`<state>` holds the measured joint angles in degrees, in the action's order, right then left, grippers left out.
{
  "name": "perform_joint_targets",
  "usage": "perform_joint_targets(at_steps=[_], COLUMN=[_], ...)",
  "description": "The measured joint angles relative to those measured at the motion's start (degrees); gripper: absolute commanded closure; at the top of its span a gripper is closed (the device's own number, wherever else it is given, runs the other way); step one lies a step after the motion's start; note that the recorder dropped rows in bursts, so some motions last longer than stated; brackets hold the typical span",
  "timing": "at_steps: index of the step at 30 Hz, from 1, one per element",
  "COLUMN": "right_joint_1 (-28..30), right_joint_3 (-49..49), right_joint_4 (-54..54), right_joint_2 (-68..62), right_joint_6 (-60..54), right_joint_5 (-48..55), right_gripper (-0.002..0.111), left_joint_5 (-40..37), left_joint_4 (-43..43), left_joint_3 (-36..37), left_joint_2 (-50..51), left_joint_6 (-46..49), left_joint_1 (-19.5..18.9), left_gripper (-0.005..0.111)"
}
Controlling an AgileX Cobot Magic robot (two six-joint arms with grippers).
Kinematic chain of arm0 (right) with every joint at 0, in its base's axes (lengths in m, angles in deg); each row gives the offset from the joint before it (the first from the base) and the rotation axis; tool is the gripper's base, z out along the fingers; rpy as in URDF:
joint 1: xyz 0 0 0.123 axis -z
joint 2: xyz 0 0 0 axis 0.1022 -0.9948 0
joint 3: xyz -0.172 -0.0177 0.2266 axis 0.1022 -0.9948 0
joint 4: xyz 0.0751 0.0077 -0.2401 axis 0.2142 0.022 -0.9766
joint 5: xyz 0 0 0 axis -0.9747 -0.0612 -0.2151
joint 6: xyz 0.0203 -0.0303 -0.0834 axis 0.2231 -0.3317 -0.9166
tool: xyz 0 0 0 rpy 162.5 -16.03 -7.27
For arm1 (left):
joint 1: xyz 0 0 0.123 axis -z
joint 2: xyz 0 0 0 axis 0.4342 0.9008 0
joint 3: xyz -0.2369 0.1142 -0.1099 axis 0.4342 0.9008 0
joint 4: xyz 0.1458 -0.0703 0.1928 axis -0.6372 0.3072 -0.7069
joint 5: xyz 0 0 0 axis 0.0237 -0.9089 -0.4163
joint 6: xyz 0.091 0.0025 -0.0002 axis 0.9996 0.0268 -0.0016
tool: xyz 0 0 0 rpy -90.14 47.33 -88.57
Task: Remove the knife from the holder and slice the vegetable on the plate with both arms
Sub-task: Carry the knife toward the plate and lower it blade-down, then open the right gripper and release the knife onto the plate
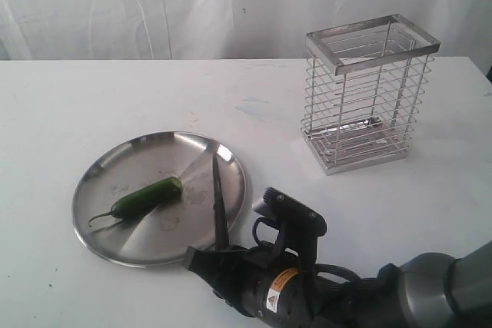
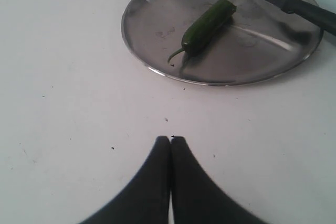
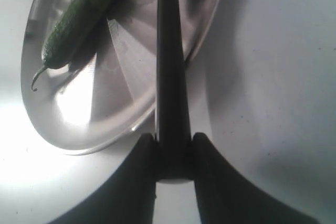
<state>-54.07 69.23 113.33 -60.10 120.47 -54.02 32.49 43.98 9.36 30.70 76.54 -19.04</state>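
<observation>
Right pincer (image 3: 174, 148) first: its two black fingers are clamped on the handle of the black knife (image 3: 170, 72), one on each side. The blade runs straight out from them, over the near rim of the stainless-steel plate (image 3: 105, 119).

In the exterior view that right pincer (image 1: 221, 253) sits low at the front edge of the plate (image 1: 131, 157), and the knife (image 1: 218, 199) points away from it across the plate's right half, seen edge-on. Whether the blade touches the metal, I can't tell.

Just beside the blade lies the green chili pepper (image 1: 146, 196), flat on the plate. Its blunt, pale end is nearest the knife and its thin curved stem trails off toward the left rim.

Over to the left pincer (image 2: 170, 148): fingers pressed together, nothing between them, above bare white worktop (image 2: 63, 87). The plate (image 2: 157, 9), chili pepper (image 2: 207, 22) and knife (image 2: 294, 6) are ahead of it.

The chrome wire holder (image 1: 369, 97) stands upright on the worktop (image 1: 77, 97), well apart from the plate, back right.
</observation>
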Motion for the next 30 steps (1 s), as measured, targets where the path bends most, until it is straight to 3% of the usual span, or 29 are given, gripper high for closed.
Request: perform_joint_targets(at_steps=[1, 6, 15, 21, 30], right_joint_1=[0.0, 0.0, 0.0, 0.0, 0.0], right_joint_3=[0.0, 0.0, 0.0, 0.0, 0.0], right_joint_4=[0.0, -0.1, -0.2, -0.2, -0.2], right_joint_2=[0.0, 0.0, -0.2, 0.3, 3.2], right_joint_6=[0.0, 0.0, 0.0, 0.0, 0.0], right_joint_5=[0.0, 0.4, 0.7, 2.2, 7.9], right_gripper=[0.087, 0.075, 0.074, 0.060, 0.060], left_joint_5=[0.0, 0.0, 0.0, 0.0, 0.0], left_joint_4=[0.0, 0.0, 0.0, 0.0, 0.0], left_joint_3=[0.0, 0.0, 0.0, 0.0, 0.0], left_joint_2=[0.0, 0.0, 0.0, 0.0, 0.0], left_joint_6=[0.0, 0.0, 0.0, 0.0, 0.0], left_joint_1=[0.0, 0.0, 0.0, 0.0, 0.0], left_gripper=[0.107, 0.107, 0.107, 0.107, 0.107])
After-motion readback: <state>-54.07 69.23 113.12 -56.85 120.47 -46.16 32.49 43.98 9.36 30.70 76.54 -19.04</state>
